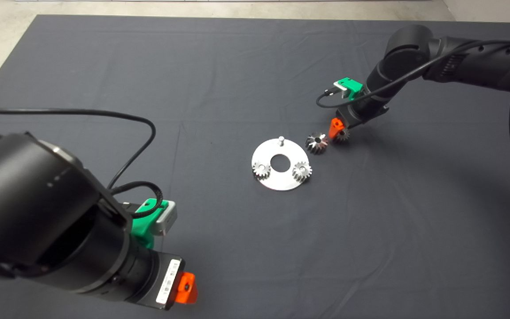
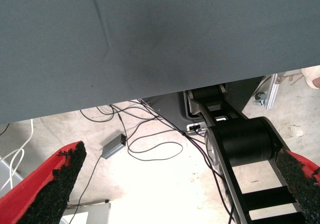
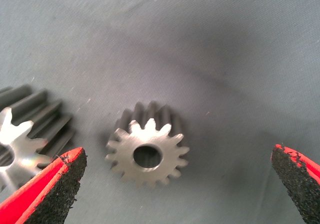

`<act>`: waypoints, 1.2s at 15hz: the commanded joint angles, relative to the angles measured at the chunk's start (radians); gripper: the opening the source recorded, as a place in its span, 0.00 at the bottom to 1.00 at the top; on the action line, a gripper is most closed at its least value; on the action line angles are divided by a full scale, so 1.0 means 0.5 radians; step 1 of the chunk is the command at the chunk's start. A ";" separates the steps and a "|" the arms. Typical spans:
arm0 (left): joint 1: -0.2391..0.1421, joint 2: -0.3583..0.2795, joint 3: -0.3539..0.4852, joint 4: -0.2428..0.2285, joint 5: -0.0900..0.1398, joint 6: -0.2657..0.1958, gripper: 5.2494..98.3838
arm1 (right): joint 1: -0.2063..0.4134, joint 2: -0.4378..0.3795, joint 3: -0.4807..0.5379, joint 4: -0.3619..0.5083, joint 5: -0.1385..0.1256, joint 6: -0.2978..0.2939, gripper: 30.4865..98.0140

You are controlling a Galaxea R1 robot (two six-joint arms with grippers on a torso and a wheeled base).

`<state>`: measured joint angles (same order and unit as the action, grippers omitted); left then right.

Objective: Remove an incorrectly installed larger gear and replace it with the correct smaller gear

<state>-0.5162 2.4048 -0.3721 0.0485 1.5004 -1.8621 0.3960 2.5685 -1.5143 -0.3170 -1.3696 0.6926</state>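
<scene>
The smaller gear lies flat on the mat, just right of the larger gear, which also rests on the mat beside the round steel plate. Directly above the smaller gear hovers my right gripper, open. In the right wrist view the smaller gear sits between the spread fingers, nearer one of them and touching neither pad; the larger gear shows at the edge. The plate carries two small gears and a bare peg. My left gripper waits open at the lower left.
The dark mat covers the table, with pale floor beyond its far edge. The left wrist view shows the mat's edge, cables and a small grey box on the floor, and part of the robot's black base.
</scene>
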 commanded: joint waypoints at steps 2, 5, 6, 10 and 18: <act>-0.032 0.003 0.036 -0.036 0.006 -0.009 1.00 | 0.006 -0.006 0.010 -0.050 0.003 -0.001 0.98; -0.032 0.003 0.036 -0.036 0.006 -0.009 1.00 | 0.000 -0.009 0.010 -0.053 0.005 -0.005 0.93; -0.032 0.003 0.036 -0.036 0.006 -0.009 1.00 | -0.016 -0.007 0.010 -0.051 0.006 -0.001 0.88; -0.032 0.003 0.035 -0.036 0.006 -0.009 1.00 | -0.025 -0.007 0.007 -0.053 0.009 0.002 0.82; -0.032 0.003 0.036 -0.036 0.006 -0.009 1.00 | -0.025 -0.003 0.010 -0.053 0.015 -0.008 0.69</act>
<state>-0.5162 2.4045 -0.3721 0.0485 1.5004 -1.8621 0.3602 2.5681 -1.5143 -0.3174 -1.3615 0.6922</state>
